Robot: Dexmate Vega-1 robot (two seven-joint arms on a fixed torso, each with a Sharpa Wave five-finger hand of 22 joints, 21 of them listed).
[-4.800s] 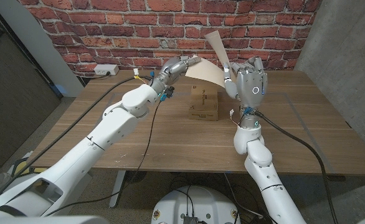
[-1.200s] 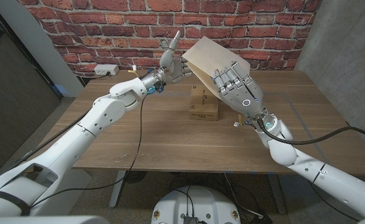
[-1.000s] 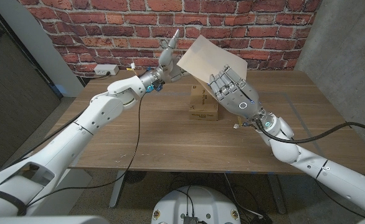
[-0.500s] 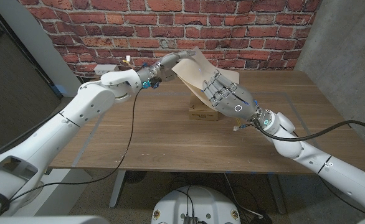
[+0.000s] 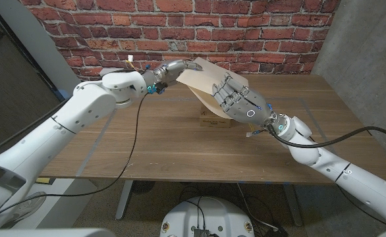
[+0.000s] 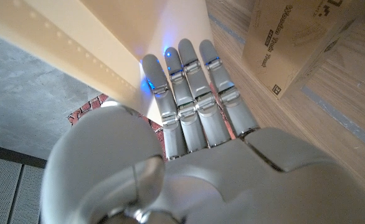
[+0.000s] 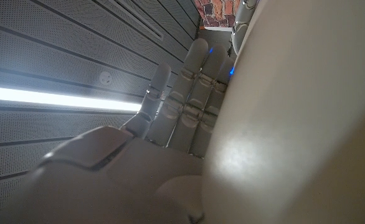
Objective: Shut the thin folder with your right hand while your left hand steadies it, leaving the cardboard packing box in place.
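Observation:
The thin tan folder (image 5: 206,78) hangs tilted in the air just above the cardboard packing box (image 5: 209,121), which stands on the table (image 5: 147,145) and is partly hidden by it. My right hand (image 5: 238,100) presses with straight fingers on the folder's upper face; the right wrist view shows that hand (image 7: 170,124) lying along the folder (image 7: 294,124). My left hand (image 5: 177,68) reaches the folder's far left edge. Seen from the left wrist, its fingers (image 6: 189,106) lie straight against the folder (image 6: 108,43), with the box (image 6: 294,43) beyond. The thumb is hidden.
A brick wall (image 5: 114,26) runs close behind the table's far edge, with a white power strip (image 5: 112,74) at its foot. A black cable (image 5: 137,131) hangs from my left arm across the table. A grey wall (image 5: 371,39) stands to the right.
The folder has tipped lower and flatter over the box under my right hand. My left arm has shifted slightly, its hand still at the folder's left edge.

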